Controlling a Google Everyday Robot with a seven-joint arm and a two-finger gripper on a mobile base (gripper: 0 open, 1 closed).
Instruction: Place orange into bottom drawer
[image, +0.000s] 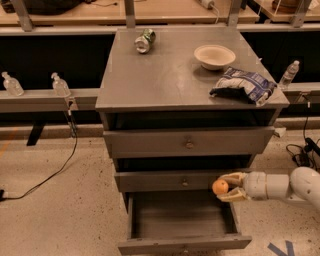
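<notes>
Speckled flooring surrounds a grey metal cabinet (170, 80); its bottom drawer (184, 244) stands pulled out, a shallow, flat-floored tray; the gripper (223, 187) reaches in from the right, its pale fingers clasped round the orange (219, 187), which hangs over the drawer's right rear corner, level with the middle drawer's front; the gripper should probably move left over the tray's middle and sink low before letting go, since smooth round fruit likely rolls on sheet metal.
</notes>
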